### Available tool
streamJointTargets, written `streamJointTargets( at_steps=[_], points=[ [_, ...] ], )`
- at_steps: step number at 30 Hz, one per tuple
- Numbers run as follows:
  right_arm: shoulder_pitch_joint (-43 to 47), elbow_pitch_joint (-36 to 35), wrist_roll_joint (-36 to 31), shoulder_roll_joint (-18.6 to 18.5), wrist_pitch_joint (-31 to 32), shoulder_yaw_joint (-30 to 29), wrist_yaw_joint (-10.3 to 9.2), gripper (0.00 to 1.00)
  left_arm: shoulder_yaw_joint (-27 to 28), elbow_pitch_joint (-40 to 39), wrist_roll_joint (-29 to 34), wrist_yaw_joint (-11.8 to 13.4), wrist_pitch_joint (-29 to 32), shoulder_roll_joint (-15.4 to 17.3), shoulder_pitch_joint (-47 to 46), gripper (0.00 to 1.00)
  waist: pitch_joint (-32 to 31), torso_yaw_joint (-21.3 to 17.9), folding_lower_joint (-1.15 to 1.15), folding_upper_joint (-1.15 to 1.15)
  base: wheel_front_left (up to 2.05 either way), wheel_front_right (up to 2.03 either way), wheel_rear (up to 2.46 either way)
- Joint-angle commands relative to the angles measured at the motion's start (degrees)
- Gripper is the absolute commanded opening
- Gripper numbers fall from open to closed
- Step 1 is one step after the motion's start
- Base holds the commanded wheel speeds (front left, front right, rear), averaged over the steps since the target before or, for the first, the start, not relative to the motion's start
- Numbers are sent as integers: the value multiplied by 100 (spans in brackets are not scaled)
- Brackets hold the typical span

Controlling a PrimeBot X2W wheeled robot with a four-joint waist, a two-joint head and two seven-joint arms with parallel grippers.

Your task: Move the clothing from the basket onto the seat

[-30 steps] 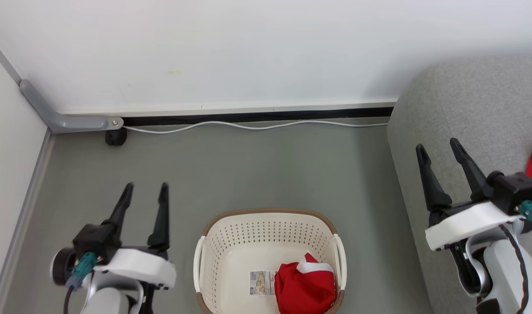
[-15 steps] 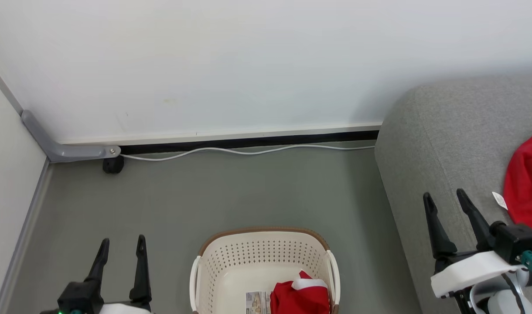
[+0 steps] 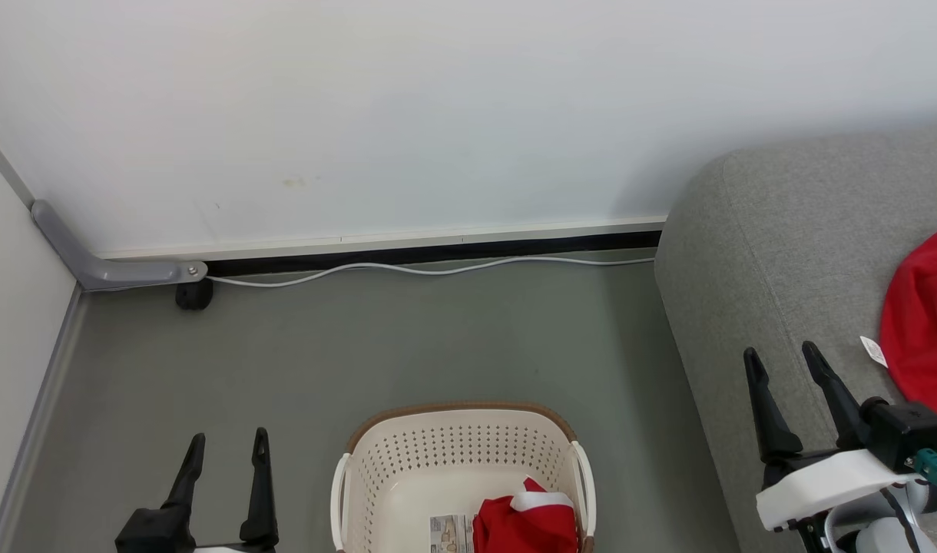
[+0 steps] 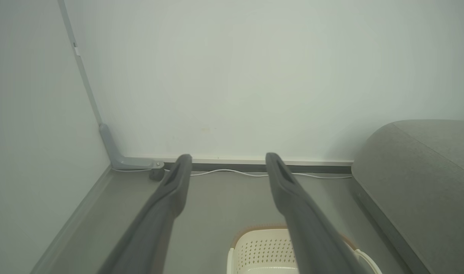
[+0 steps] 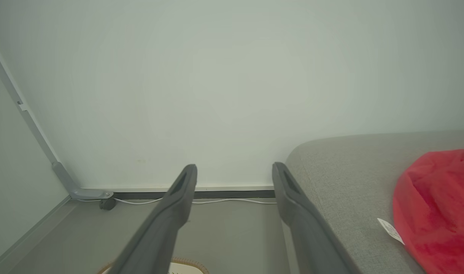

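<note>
Clothing with white trim sits crumpled at the right side of the basket, between the open, empty left gripper and right gripper and below their tips, while another red piece lies already on the seat.

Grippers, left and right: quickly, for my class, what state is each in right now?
Left gripper: open, holding nothing.
Right gripper: open, holding nothing.
</note>
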Motion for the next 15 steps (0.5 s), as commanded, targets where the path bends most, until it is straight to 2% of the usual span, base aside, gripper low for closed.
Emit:
streamJointTargets(
  at_steps=[1,8,15],
  points=[
    [-104,-105,-47,-36,-35,127,16,100,143,-150,-45,58,-35,35,-130,100,14,-4,0,0,0,0,0],
    [-256,-184,-18,-68,-35,105,16,100,-61,41,-163,9,-35,35,-275,100,273,-54,0,0,0,0,0],
    [-719,-389,33,-115,-35,161,16,100,-383,364,-315,-18,-35,35,-713,100,923,-238,0,0,0,0,0]
  ],
)
